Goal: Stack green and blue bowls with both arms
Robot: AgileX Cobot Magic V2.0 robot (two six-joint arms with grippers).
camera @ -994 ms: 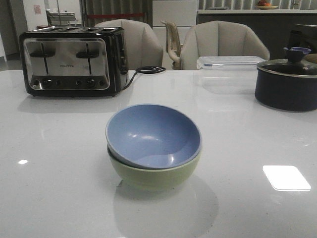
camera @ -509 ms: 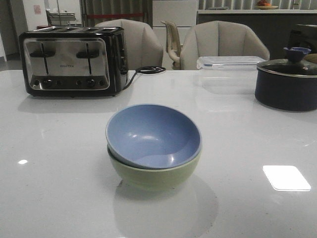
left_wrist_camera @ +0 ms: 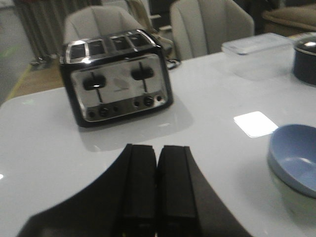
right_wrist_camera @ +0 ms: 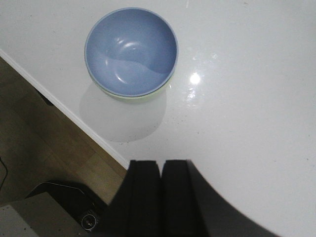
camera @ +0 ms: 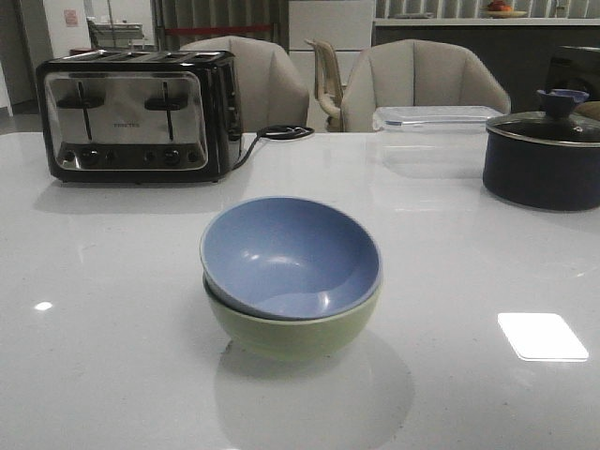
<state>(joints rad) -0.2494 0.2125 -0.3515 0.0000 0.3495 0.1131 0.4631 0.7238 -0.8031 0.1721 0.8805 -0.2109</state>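
The blue bowl [camera: 286,255] sat nested inside the green bowl [camera: 292,328] near the middle of the white tabletop [camera: 112,309], its rim tilted slightly so that one side rode higher than the other above the green rim. The right wrist view showed the same pair from above, the blue bowl [right_wrist_camera: 131,50] covering all but a thin crescent of the green bowl [right_wrist_camera: 132,95], close to the tabletop edge. In the front view neither arm appeared. The left gripper [left_wrist_camera: 157,187] hovered above the tabletop well apart from the stack, its jaws pressed together and holding nothing; the right gripper [right_wrist_camera: 160,195] hung high over the tabletop, likewise with jaws together and empty. Behind the stack stood a toaster [camera: 136,114], a clear lidded container [camera: 436,119] and a dark lidded pot [camera: 544,155], none touching the bowls. Judged from this arrangement, the stacking itself was complete: one bowl rested in the other and both arms were clear of them. At most, levelling the tilted blue bowl might have remained.
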